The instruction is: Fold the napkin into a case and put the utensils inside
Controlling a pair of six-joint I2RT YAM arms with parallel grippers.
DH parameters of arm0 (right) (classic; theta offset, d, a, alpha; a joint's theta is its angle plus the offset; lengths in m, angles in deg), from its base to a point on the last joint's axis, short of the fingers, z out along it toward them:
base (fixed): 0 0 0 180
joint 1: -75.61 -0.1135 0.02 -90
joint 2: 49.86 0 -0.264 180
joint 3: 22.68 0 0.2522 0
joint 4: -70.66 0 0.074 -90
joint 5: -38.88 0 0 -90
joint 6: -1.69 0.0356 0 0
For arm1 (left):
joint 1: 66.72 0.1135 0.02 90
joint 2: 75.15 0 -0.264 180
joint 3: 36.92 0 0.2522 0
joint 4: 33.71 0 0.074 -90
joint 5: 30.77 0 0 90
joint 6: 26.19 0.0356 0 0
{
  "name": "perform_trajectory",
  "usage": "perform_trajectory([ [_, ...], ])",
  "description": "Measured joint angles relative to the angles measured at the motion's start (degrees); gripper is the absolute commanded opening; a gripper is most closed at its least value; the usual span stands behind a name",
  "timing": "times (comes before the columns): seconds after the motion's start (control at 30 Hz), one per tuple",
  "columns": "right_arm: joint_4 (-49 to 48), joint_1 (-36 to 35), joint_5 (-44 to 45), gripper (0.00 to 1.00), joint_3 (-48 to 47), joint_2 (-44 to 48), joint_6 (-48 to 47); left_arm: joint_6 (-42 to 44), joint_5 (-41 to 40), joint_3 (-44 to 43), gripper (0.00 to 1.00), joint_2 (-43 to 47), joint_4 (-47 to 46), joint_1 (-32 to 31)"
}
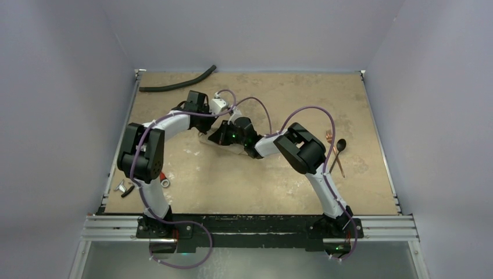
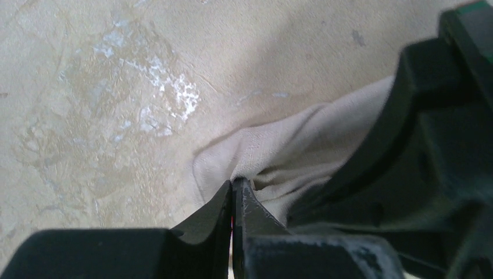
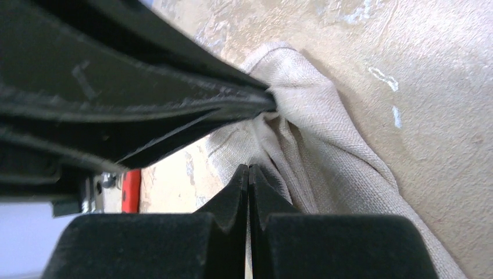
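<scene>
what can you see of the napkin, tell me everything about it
The napkin is a soft beige woven cloth, nearly the colour of the table it lies on, with a hem along one edge. It is bunched and creased rather than flat. The left gripper is shut on a rounded fold of it. The right gripper, also shut, is close beside it. The top view shows little of the cloth.

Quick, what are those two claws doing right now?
Left gripper: closed, pinching the napkin.
Right gripper: closed at the napkin; whether it grips cannot be told.
</scene>
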Motion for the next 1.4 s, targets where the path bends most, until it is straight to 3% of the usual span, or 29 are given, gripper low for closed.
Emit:
perform_trajectory([
  [0.37,3.41,-0.09,0.98,0.0,-1.62,-0.02,1.01,1.53,0.96,2.78,0.0,7.58,2.78,0.0],
  [0.97,12.96,-0.26,3.93,0.0,-8.63,-1.09,2.32,3.34,1.46,4.59,0.0,8.09,4.2,0.0],
  [1.17,6.47,0.02,3.54,0.0,-4.07,-0.35,3.17,5.22,1.55,5.01,0.0,7.1,3.87,0.0],
  [1.4,-3.32,3.45,-4.76,0.0,2.62,0.79,4.31,7.17,1.79,5.95,0.0,4.35,3.02,0.0],
])
